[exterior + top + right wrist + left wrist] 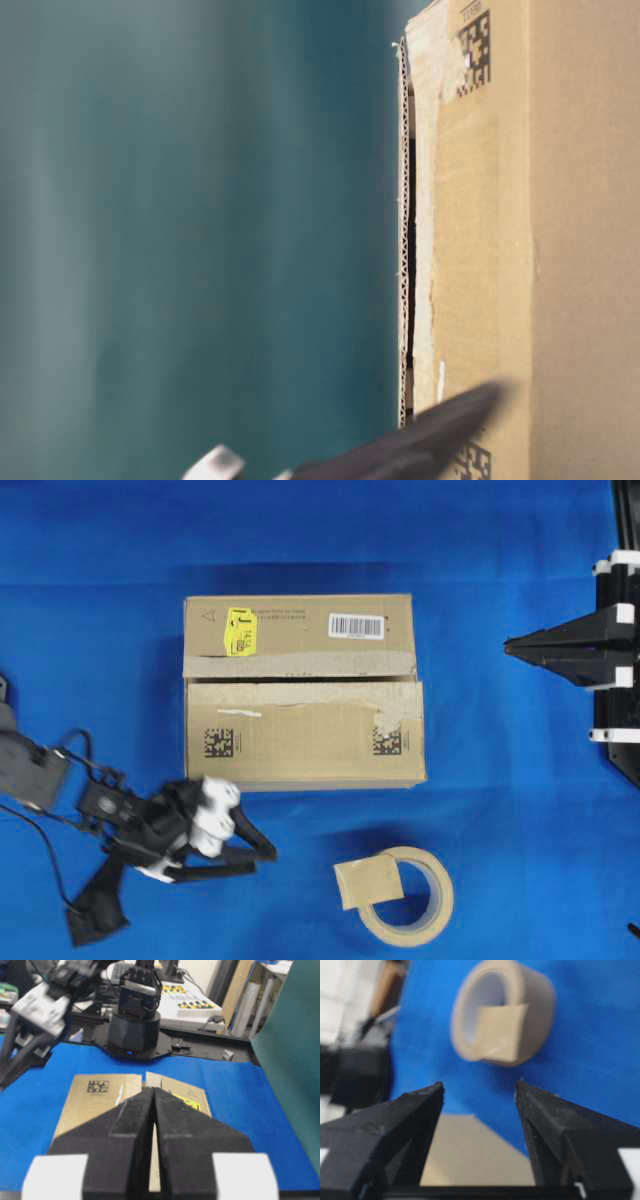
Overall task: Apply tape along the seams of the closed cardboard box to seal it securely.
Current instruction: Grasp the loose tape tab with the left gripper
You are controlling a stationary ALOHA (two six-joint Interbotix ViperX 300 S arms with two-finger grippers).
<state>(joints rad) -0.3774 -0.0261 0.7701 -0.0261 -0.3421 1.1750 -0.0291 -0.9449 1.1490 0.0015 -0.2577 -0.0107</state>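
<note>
The cardboard box (300,730) lies in the middle of the blue cloth, with a yellow sticker (241,631) and a barcode label. Its seam (300,678) runs left to right between the flaps, edged with pale torn tape. It shows as a dark slit in the table-level view (410,250). The square tan tape (368,883) lies on the cream tape roll (425,920) in front of the box. My left gripper (265,860) is open and empty, left of the roll, and faces the tape (502,1030). My right gripper (508,645) is shut and empty, right of the box (100,1095).
The right arm's black and white frame (615,660) stands at the right edge. A near corner of the box (470,1155) lies under the left gripper (479,1085). In the right wrist view a black arm base (134,1030) and desks sit beyond the cloth.
</note>
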